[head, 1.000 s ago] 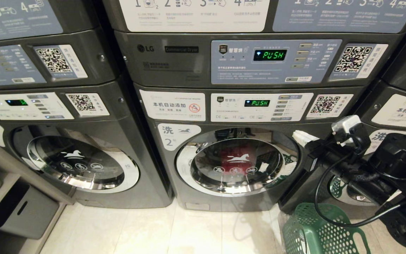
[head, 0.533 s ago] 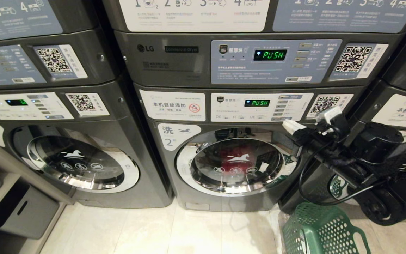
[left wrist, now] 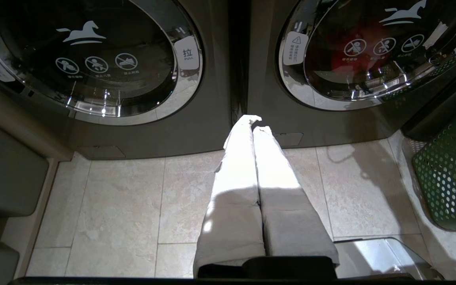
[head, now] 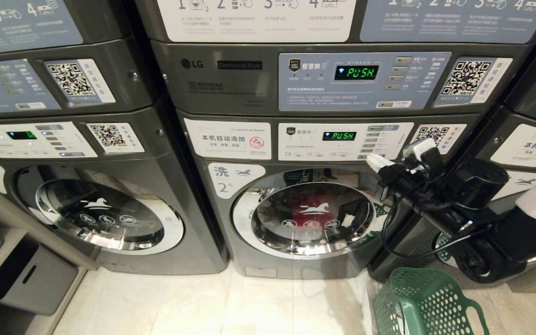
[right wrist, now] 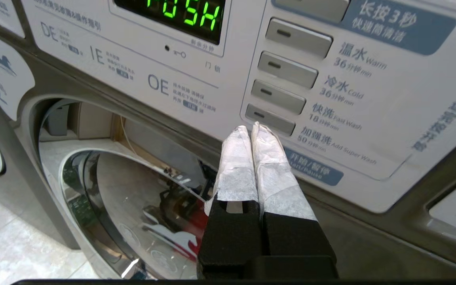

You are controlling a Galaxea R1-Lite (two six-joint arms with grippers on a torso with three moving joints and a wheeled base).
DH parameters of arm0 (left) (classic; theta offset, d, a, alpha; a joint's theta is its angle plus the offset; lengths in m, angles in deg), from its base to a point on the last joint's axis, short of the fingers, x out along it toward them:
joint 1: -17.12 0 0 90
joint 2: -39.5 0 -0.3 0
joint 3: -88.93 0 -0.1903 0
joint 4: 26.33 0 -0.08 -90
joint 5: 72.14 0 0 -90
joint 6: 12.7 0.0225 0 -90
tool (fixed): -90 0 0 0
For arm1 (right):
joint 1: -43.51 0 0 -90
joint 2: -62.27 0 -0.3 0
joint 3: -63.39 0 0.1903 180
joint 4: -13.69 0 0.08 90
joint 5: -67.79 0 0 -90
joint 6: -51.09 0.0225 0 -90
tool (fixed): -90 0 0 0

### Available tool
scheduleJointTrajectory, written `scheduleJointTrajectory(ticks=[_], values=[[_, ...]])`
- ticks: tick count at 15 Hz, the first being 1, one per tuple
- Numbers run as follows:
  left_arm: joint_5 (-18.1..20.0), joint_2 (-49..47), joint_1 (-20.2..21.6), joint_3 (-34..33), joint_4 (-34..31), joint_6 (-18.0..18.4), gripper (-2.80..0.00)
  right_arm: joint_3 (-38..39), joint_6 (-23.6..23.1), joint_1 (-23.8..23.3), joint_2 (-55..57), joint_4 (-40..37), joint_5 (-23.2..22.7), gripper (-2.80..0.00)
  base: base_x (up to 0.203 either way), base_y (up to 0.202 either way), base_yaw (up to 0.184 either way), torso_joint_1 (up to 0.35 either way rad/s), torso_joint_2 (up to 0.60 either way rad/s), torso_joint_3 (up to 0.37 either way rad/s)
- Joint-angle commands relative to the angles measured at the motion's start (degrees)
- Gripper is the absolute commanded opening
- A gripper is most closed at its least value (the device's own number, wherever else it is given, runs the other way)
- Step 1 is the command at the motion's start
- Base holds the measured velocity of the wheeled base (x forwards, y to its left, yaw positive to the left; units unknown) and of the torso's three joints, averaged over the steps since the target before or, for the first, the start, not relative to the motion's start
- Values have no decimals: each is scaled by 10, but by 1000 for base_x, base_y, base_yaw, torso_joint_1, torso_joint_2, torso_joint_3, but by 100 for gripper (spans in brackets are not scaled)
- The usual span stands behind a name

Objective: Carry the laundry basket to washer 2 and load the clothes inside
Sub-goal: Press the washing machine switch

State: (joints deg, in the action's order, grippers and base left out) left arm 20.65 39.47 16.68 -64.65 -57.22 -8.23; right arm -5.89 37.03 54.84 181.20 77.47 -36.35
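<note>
Two end effectors are pressed together and hold nothing. The right end effector (right wrist: 251, 128) hovers just in front of the control panel (head: 345, 140) of washer 2 (head: 305, 218), its wrapped tips near the lowest grey button (right wrist: 270, 119), above the blue start/pause strip (right wrist: 313, 171). The left end effector (left wrist: 253, 122) hangs low over the floor tiles between the two washers.

Washer 2's round door (head: 312, 217) looks shut, with something red, probably one of the clothes (head: 306, 215), showing through the glass. The green laundry basket (head: 428, 302) stands on the floor to the right of washer 2. Loading therefore seems done; the step in hand appears to be choosing a cycle, and the next move calls for a straight, gentle press on one button.

Readable writing: "LG" and "Commercial Dryer" on the unit above, green "PUSH" on both displays, "2" on the door label, "Warm", "Cold", "Fast Wash", "Add Super Wash", and "PULL" on the neighbouring washer's door.
</note>
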Motion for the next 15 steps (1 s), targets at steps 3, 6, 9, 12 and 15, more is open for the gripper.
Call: scheduleJointTrajectory(ticks=[3,6,9,12,15], values=[[0,1,0,0,0,0,-280,-39,-1,0,19,5,-1,-280,0,0,0,0,0,0],[0,1,0,0,0,0,-280,-47,-7,0,25,5,0,-280,0,0,0,0,0,0],[0,1,0,0,0,0,-280,-60,-9,0,28,5,5,-280,0,0,0,0,0,0],[0,1,0,0,0,0,-280,-69,-9,-1,32,5,5,-280,0,0,0,0,0,0],[0,1,0,0,0,0,-280,-63,-9,-1,30,5,5,-280,0,0,0,0,0,0]])
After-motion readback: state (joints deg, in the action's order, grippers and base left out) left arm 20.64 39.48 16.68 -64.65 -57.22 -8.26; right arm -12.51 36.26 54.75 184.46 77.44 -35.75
